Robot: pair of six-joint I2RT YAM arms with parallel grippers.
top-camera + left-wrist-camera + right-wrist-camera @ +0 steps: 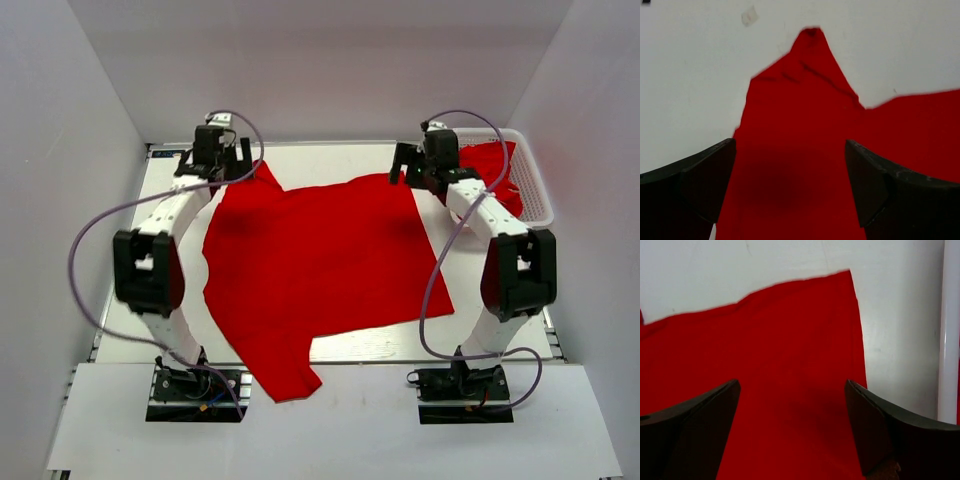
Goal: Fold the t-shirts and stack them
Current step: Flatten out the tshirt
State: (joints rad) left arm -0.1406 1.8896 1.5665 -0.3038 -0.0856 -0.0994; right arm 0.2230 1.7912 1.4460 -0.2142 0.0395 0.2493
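A red t-shirt [320, 260] lies spread flat across the middle of the table, one sleeve hanging over the near edge. My left gripper [222, 160] is open above its far left corner; the left wrist view shows the pointed cloth corner [810, 65] between the spread fingers [705, 185]. My right gripper [415, 168] is open above the far right corner; the right wrist view shows that corner [840, 295] between the spread fingers [880, 435]. More red cloth [490, 165] lies in the basket at the far right.
A white plastic lattice basket [535, 190] stands at the far right of the table; its white rim [947, 340] shows in the right wrist view. White walls close in the table on three sides. A small scrap of tape [750, 16] sits on the table.
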